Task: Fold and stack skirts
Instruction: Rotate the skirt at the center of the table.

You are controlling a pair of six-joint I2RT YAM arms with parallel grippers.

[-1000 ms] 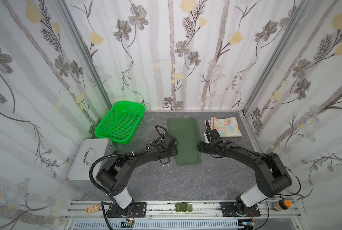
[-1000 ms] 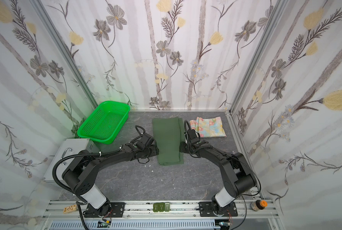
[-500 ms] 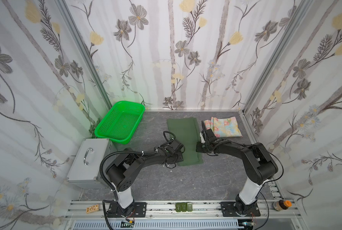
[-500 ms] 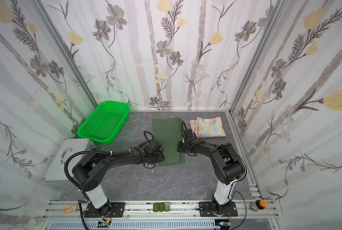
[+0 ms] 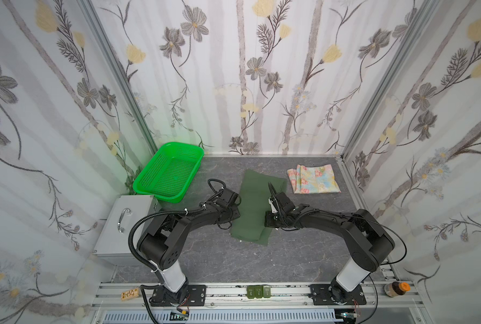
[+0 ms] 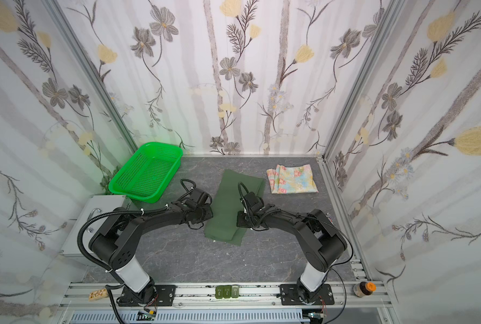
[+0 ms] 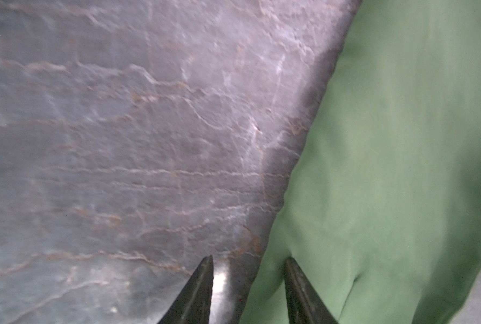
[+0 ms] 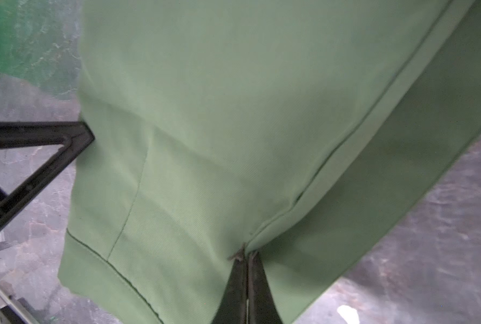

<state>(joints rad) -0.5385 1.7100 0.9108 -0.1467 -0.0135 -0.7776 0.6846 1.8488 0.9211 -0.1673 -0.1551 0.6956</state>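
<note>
Green twill cloth is filling both wrist views; we are counting two skirts, two grippers and one basket. Our right gripper (image 8: 246,255), jaws pressed together, is pinching a seamed edge of the long dark green plain skirt (image 5: 250,207). Our left gripper (image 7: 249,261) is standing with jaws apart, straddling that skirt's opposite edge on the veined grey stone-look table (image 7: 121,140). Beyond the right gripper, well apart, the folded pale floral skirt (image 5: 313,179) is lying flat. Beyond the left gripper, the bright green plastic mesh basket (image 5: 155,195) is sitting.
</note>
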